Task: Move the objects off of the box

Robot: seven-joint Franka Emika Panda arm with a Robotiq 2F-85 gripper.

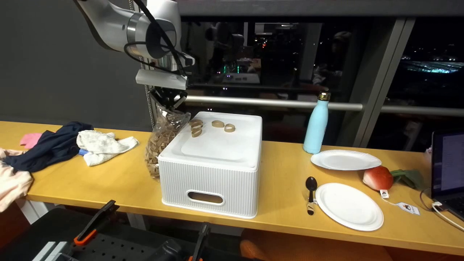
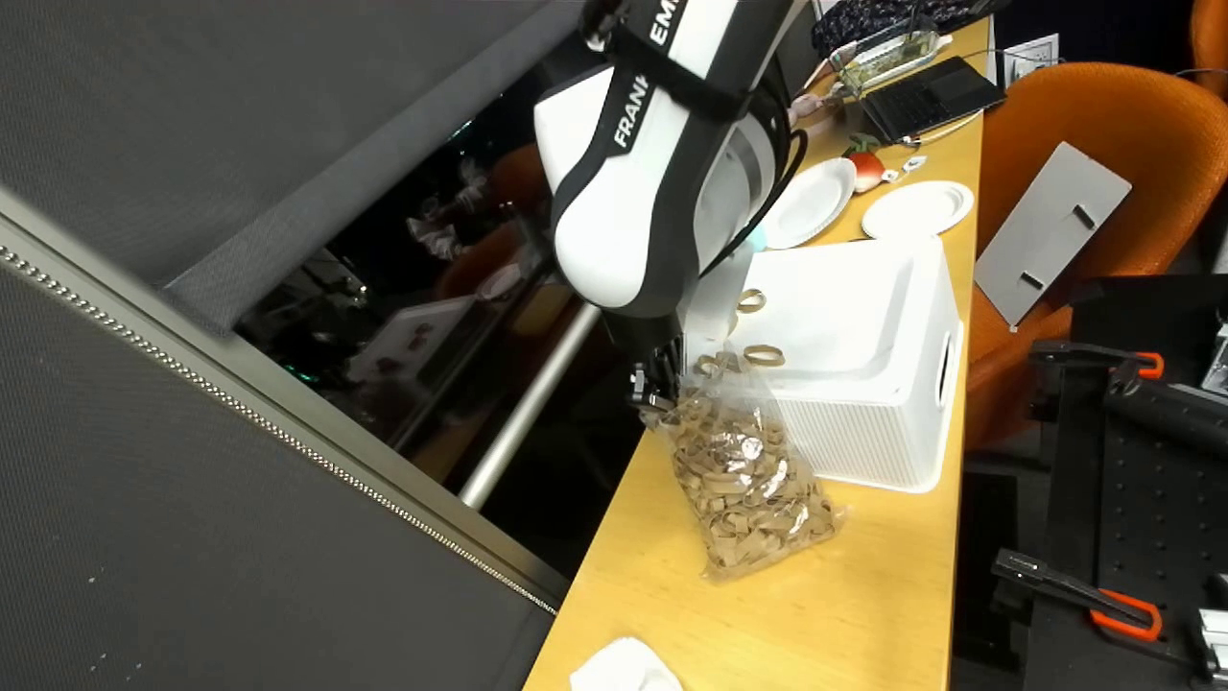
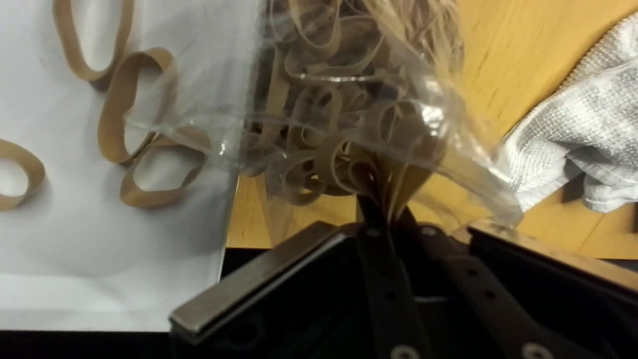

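So the claw (image 3: 391,222) has a clear plastic bag of rubber bands (image 2: 746,485) pinched near its top, squeezed in narrow with plastic and some of the bands caught in the grip. The bag hangs down below the claw, right alongside the white box (image 1: 214,145), and in the wrist view a bit of the plastic laps over the box's edge. The bottom of the bag touches the table (image 1: 286,170) though. The box sits lower than the claw and just beside it, with a few loose bands on top: three bunched bands (image 1: 196,128) on the edge closest to the claw, touching each other, and a couple of separate bands (image 1: 218,125) a little further from it. Over on the claw's other side, away from the box, there's a crumpled white cloth (image 1: 103,145), then a dark blue cloth (image 1: 50,150) further out. Past the box, well apart from the claw, you've got a light blue bottle (image 1: 316,127), two white plates (image 1: 349,206), a black spoon (image 1: 311,185), a red-and-white radish-looking thing (image 1: 378,177) and a laptop (image 1: 449,166).
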